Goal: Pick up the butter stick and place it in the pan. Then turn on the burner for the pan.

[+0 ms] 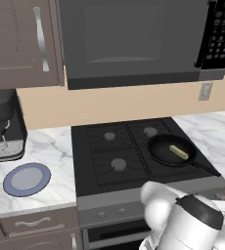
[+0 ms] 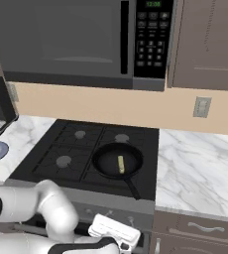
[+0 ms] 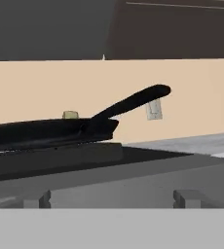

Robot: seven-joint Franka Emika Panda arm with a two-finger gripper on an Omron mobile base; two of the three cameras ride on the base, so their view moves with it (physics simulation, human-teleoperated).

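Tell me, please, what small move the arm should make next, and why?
Probably ease the open gripper toward the stove's front knobs: the butter stick already lies in the pan on the front right burner, so turning on that burner seems to be what is left.

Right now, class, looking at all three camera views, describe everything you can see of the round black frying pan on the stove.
The round, shallow black frying pan looks like dark matte metal, with a low rim and a long straight black handle pointing toward the stove's front edge. It sits level on the front right burner of the black gas stove. A small yellowish-olive butter stick lies flat inside it, near the middle. In the hand view the pan appears side-on, handle angled upward. Nothing else touches it.
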